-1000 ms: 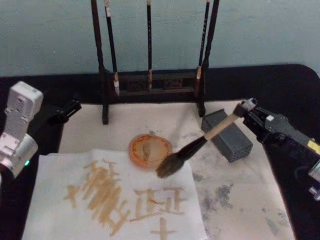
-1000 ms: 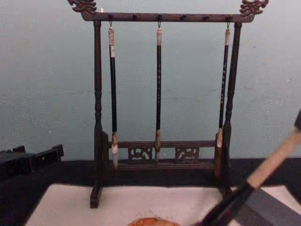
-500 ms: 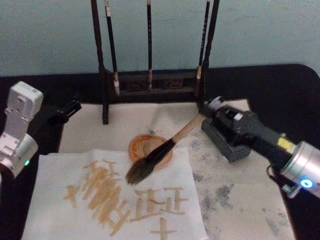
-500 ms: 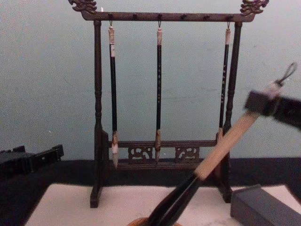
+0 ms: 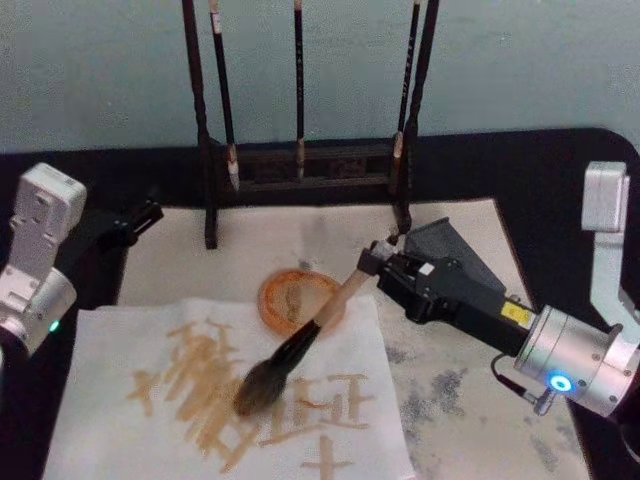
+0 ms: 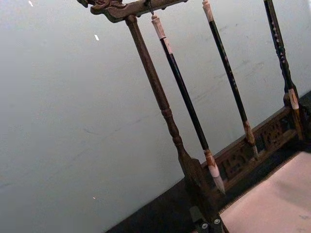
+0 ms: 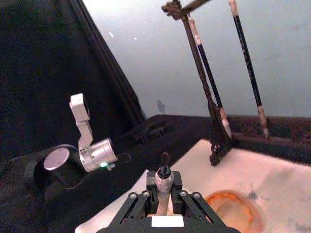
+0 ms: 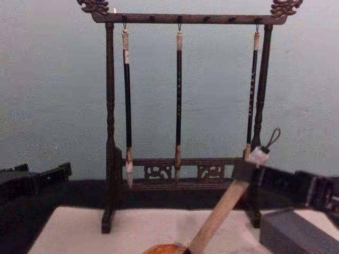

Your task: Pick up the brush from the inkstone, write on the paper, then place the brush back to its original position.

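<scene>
The black surface [image 5: 560, 170] carries an off-white, grey-stained mat [image 5: 470, 400]; the near edge of each is cut off in the head view. On the mat's left half lies the paper [image 5: 100, 340], marked with tan strokes, its lower edge out of frame. At the back stands a dark wooden rack [image 8: 180, 19], from which three thin brushes [image 8: 178, 106] hang. In the head view its top bar is cropped, and the chest view shows it whole.

The right arm reaches in from the right. The right tool [image 5: 375, 262] is clamped on the top end of the brush [image 5: 310, 330], the pale handle showing between its closed jaws in the right wrist view [image 7: 164, 191]. The brush slopes down to the left, its bushy bristles low over the paper among the strokes. Whether they touch the sheet cannot be told. In the chest view the handle [image 8: 217, 222] runs off the bottom edge, so ferrule and bristles are cut away.

The left tool [image 5: 130, 222] sits parked at the mat's left rear corner, well apart from the brush. Its jaws are wide open.

A grey block [image 5: 450, 245] lies behind the right tool, largely hidden by it. An orange dish [image 5: 285, 295] sits just beyond the paper, its right side crossed by the brush handle.
</scene>
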`<state>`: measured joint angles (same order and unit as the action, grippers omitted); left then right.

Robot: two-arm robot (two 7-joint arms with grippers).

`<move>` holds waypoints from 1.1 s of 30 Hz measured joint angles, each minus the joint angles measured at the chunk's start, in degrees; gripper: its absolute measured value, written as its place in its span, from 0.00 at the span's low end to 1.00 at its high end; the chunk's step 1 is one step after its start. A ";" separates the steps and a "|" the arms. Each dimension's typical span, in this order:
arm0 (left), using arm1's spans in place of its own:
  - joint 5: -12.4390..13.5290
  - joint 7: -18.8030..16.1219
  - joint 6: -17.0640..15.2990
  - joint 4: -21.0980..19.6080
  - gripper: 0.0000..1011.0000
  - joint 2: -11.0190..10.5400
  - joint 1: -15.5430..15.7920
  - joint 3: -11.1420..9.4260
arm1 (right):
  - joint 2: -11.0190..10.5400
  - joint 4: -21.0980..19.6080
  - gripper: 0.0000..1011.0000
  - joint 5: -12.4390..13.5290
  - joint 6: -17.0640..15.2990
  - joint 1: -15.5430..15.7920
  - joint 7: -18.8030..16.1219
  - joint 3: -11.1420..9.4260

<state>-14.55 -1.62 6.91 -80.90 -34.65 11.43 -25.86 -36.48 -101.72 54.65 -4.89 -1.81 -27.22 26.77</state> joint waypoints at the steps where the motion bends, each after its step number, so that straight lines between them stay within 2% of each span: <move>1: 0.00 0.00 0.00 0.00 0.99 0.00 0.00 0.00 | 0.10 0.45 0.17 -0.01 -0.13 -0.11 0.07 0.21; 5: 0.00 0.00 0.00 0.00 0.99 0.00 0.00 0.00 | 0.09 1.23 0.17 0.02 -0.18 -0.07 0.21 0.21; 10: 0.00 0.00 0.00 0.00 0.99 0.00 0.00 0.00 | -0.59 1.82 0.17 0.64 0.16 0.86 0.83 -1.02; 19: 0.00 0.00 0.00 0.00 0.99 0.00 0.00 0.00 | -2.35 1.61 0.17 2.07 1.67 3.44 1.35 -4.22; 33: 0.00 0.00 0.00 0.00 0.99 0.00 0.00 0.00 | -4.39 0.30 0.17 3.65 2.87 6.97 1.48 -8.09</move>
<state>-14.55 -1.62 6.91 -80.90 -34.64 11.43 -25.86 -40.87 -101.42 58.30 -2.02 5.17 -25.74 18.67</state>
